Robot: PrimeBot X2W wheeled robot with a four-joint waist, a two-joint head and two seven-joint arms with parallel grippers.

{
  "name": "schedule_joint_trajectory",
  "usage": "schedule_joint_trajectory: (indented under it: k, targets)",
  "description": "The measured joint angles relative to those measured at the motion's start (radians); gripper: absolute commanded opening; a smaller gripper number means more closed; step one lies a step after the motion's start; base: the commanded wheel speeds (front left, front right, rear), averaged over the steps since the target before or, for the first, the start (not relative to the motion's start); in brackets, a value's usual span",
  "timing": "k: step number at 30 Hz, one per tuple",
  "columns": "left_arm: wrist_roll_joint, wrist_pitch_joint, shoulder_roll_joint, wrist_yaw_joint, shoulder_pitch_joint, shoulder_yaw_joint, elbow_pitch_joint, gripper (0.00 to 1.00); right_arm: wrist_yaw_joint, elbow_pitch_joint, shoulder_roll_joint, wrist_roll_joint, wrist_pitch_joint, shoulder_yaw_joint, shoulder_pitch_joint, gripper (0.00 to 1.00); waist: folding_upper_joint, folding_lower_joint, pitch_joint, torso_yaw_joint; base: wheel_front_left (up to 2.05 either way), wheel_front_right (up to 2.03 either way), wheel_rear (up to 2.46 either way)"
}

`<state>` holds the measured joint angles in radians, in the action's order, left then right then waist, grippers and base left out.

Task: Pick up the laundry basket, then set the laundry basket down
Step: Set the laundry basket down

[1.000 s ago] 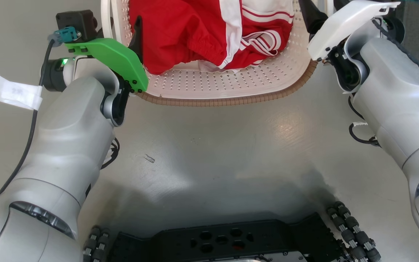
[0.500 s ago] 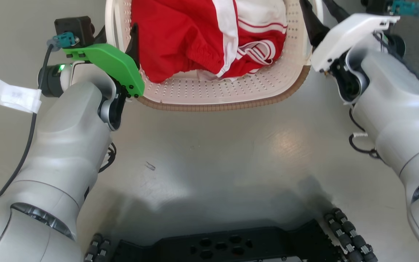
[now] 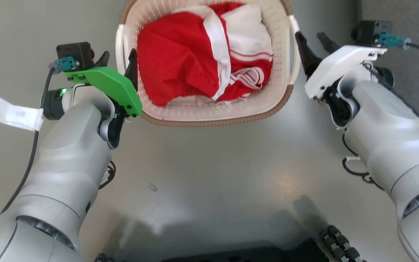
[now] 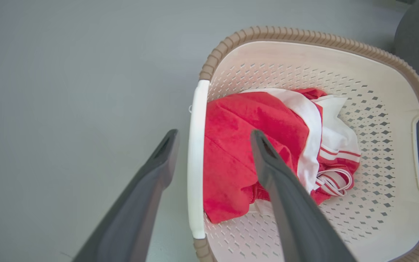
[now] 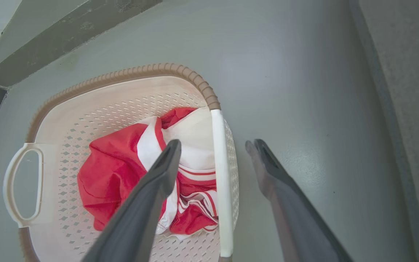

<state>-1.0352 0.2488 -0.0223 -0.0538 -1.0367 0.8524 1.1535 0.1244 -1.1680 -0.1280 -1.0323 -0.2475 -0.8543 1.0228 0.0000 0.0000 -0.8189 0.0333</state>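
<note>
At 10 o'clock in the head view, the left gripper [image 3: 118, 62] stands at the left side of the laundry basket [image 3: 213, 111] with its jaws open. In the left wrist view its 2 fingers [image 4: 151, 182] straddle the white left handle [image 4: 196, 163]. 1 finger is outside over the floor [image 4: 49, 109], just beside the handle. The other is inside, above the red-and-white clothes [image 4: 231, 145].

The basket sits on the grey floor at 12 o'clock, between the 2 arms. Its brown rim [image 3: 213, 123] curves round the near side at 6 o'clock, and the clothes are heaped in the middle.

At 2 o'clock the right gripper [image 3: 313, 42] is at the basket's right side, with its jaws also apart. In the right wrist view the right handle [image 5: 220, 182] lies between its 2 fingers with a gap on each side. 1 finger is above the clothes and 1 is over bare floor. Grey upholstered furniture borders the floor at 3 o'clock of that view.
</note>
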Motion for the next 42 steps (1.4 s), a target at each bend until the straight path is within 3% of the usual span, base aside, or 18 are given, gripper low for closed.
schedule_joint_trajectory:
  k: [22,42]
  targets:
    - [0.067,0.000,-0.026,-0.018,0.150,-0.077,-0.068,1.00,0.000,0.030,-0.014,-0.006,0.000,-0.032,-0.138,1.00,0.0000,-0.0001,0.301,0.010,0.00,0.00,0.00]
    - [0.169,0.000,-0.069,-0.015,0.353,-0.235,-0.250,1.00,0.000,0.179,-0.070,0.042,-0.003,0.056,-0.293,1.00,0.0000,-0.0001,0.585,0.009,0.00,0.00,0.00]
